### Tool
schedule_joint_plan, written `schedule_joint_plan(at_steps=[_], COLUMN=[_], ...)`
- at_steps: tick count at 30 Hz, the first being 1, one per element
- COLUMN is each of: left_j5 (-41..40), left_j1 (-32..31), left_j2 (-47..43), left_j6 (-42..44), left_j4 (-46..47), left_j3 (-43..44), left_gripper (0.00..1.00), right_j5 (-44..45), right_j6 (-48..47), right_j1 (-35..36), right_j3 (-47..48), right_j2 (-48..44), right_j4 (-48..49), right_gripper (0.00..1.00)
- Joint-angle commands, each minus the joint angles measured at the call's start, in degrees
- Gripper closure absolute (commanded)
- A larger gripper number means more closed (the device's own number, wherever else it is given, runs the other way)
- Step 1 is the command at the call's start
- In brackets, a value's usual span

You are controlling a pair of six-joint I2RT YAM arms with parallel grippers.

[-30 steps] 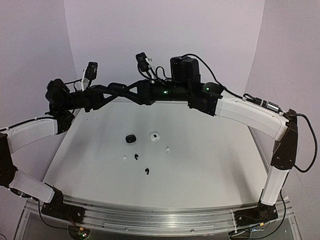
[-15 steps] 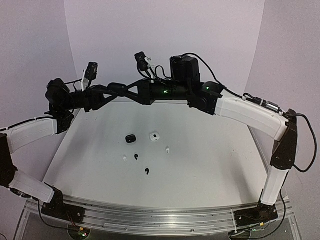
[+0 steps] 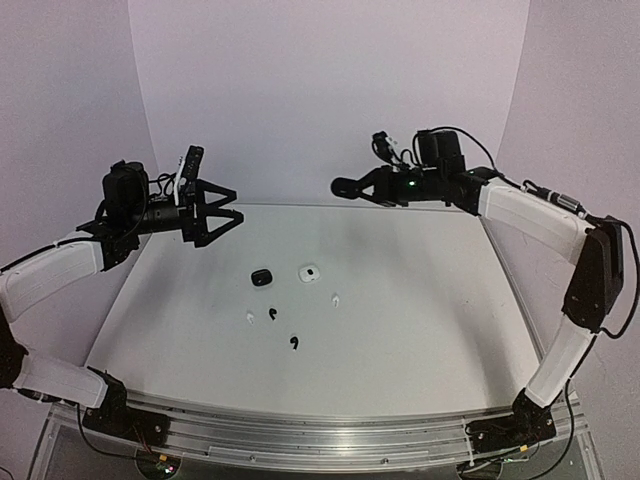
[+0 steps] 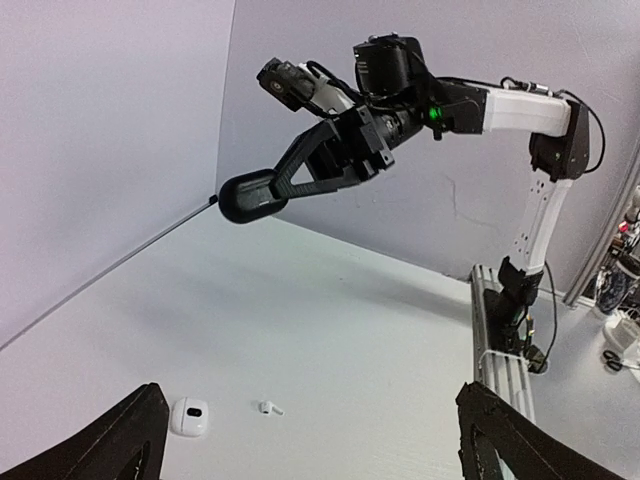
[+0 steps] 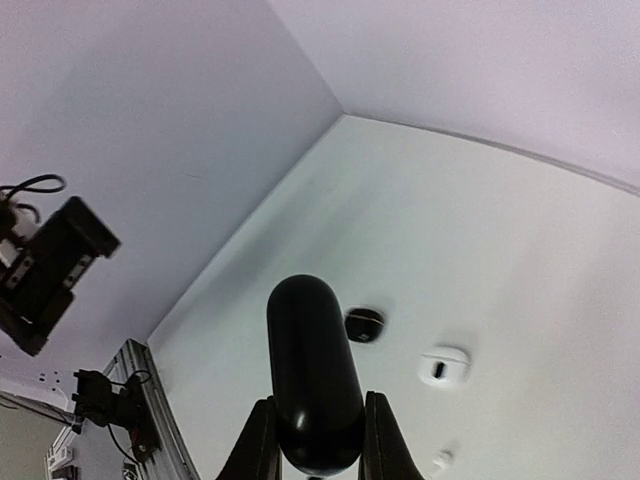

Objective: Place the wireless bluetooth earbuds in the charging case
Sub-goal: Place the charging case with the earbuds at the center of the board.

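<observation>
White shells cover the left arm, which climbs from the near-left corner of the surface, folds at the elbow and runs level toward the far-left corner. The left end effector points rightward in mid-air, well above the surface, its two fingers spread wide open.

The task's small things lie around the middle of the surface, a little nearer the left edge. A white earbud lies leftmost, with a black earbud just beside it and a second black earbud closer to the near edge. Toward the far edge from these sit a small black case and a white case, near each other but apart. A second white earbud lies just right of the white case, on its near-edge side. All four buds rest on the bare surface, outside the cases.

The right arm rises along the right edge, bends high at the elbow and stretches leftward above the far edge. The right end effector points left, its fingers clamped on a black capsule-shaped case held in the air.
</observation>
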Motion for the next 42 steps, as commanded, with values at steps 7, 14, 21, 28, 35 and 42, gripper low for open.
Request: schedule_joint_plan(at_steps=[7,14,21,28,35,42], left_j5=[-0.3,-1.4,-2.3,-2.9,-3.3,-3.3], left_j1=[0.1,0.1,0.1,0.1,0.1,0.1], left_j2=[0.2,3.1,5.5,7.3,9.3,10.4], left_j6=[9.3,9.5,10.5,13.1,12.7,13.0], left_j4=[-7.2,-9.4,-11.5,-13.5,-13.7,-13.7], left_j3=[1.5,3.7,5.9,6.9,8.3,8.9], left_gripper=[0.01,0.01,0.01,0.01,0.02,0.02], right_j5=[-15.3,-16.5,-18.0,-20.7,-18.9,-16.4], right_j6=[-15.1,-19.1,-22.6,-24.3,-25.2,-25.2], right_j1=[-18.3,-24.1,-26.6,-27.4,-29.5,-29.7], right_j3=[5.5,12.1,20.4,23.7,24.7,26.5], right_j2=[12.8,25.7,35.8,40.9,43.5,44.8], right_j4=[-27.8,-32.1,-37.1,-39.1,-41.0,-41.9], right_gripper=[1.0,1.0,1.0,1.0,0.81,0.62])
